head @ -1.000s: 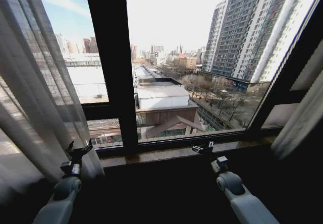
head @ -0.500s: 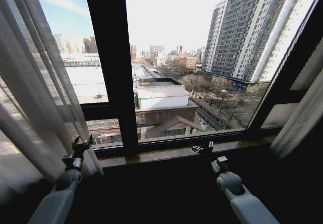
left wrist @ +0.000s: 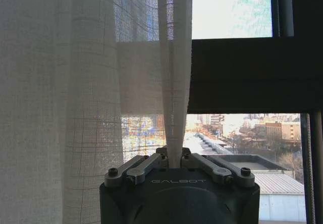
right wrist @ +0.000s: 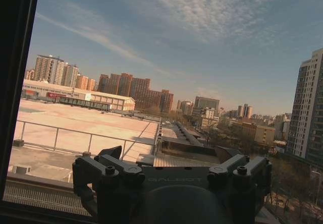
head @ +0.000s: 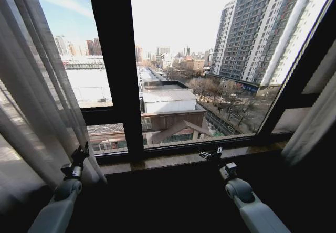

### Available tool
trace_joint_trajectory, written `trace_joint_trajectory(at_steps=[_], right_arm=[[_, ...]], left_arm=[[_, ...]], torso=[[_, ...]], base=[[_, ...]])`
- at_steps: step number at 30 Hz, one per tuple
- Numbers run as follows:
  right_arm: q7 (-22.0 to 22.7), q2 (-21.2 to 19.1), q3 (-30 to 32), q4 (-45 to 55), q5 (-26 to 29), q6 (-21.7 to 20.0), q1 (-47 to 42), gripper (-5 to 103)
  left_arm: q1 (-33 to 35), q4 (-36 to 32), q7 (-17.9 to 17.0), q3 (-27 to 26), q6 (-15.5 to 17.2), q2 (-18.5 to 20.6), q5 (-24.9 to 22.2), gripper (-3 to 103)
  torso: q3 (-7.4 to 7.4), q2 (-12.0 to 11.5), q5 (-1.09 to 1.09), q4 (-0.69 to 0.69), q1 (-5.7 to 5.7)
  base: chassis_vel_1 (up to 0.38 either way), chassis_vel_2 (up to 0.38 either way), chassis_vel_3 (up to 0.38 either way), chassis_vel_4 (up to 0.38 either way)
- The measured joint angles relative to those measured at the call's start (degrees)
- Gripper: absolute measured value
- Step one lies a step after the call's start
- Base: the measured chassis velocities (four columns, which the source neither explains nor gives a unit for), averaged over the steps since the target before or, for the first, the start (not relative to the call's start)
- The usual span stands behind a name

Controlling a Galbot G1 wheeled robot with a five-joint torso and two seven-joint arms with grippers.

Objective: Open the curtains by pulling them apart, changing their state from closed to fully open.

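Note:
The left curtain (head: pixel 31 102), sheer white and pleated, hangs bunched along the left side of the window. My left gripper (head: pixel 80 153) is low at its inner edge. In the left wrist view a narrow fold of the curtain (left wrist: pixel 174 82) runs down into the left gripper (left wrist: pixel 174 159), which is shut on it. The right curtain (head: pixel 315 123) hangs gathered at the far right. My right gripper (head: pixel 210 153) hovers over the window sill near the middle, apart from both curtains. In its wrist view the right gripper (right wrist: pixel 171 158) is open, with nothing between the fingers.
A thick black window post (head: pixel 115 65) stands just right of the left gripper. The wooden sill (head: pixel 173 160) runs below the glass. Another black frame bar (head: pixel 294 81) slants up at the right. City buildings lie beyond the glass.
My left gripper has moved left and slightly down, closing on the curtain's inner edge. The right arm has not moved.

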Motion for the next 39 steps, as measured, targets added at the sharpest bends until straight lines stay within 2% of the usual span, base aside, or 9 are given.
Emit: trace_joint_trajectory(at_steps=[2, 4, 13, 23, 32, 37, 39], right_arm=[[0.0, 0.0, 0.0, 0.0, 0.0, 0.0, 0.0, 100], [0.0, 0.0, 0.0, 0.0, 0.0, 0.0, 0.0, 100], [0.0, 0.0, 0.0, 0.0, 0.0, 0.0, 0.0, 100], [0.0, 0.0, 0.0, 0.0, 0.0, 0.0, 0.0, 100], [0.0, 0.0, 0.0, 0.0, 0.0, 0.0, 0.0, 100], [0.0, 0.0, 0.0, 0.0, 0.0, 0.0, 0.0, 100], [0.0, 0.0, 0.0, 0.0, 0.0, 0.0, 0.0, 100]], left_arm=[[0.0, 0.0, 0.0, -0.1, 0.0, -0.1, 0.0, 2], [0.0, 0.0, 0.0, -0.1, 0.0, -0.1, 0.0, 1], [-0.2, 0.4, 0.0, -0.2, -0.2, -0.2, 0.0, 0], [0.1, 0.2, -0.2, -0.6, -0.4, -0.7, 0.0, 0], [0.6, -0.3, -0.3, -0.8, -0.6, -1.1, 0.3, 0], [0.9, -0.3, -0.3, -1.3, -0.8, -1.2, 0.3, 0], [1.0, -0.2, -0.3, -1.3, -1.1, -1.1, 0.4, 0]], torso=[[0.0, 0.0, 0.0, 0.0, 0.0], [0.0, 0.0, 0.0, 0.0, 0.0], [0.0, 0.0, 0.01, -0.02, 0.0], [0.0, 0.0, 0.0, 0.0, 0.0], [0.0, 0.0, 0.0, -0.01, 0.01], [0.0, 0.0, 0.01, 0.03, -0.01], [-0.01, 0.0, 0.01, 0.0, -0.03]], base=[[0.0, 0.0, 0.0, 0.0], [0.0, 0.0, 0.0, 0.0], [0.086, 0.1, -0.108, -0.098], [0.249, 0.236, -0.234, -0.222], [0.417, 0.253, -0.418, -0.254], [0.546, 0.209, -0.53, -0.193], [0.524, 0.215, -0.531, -0.174]])
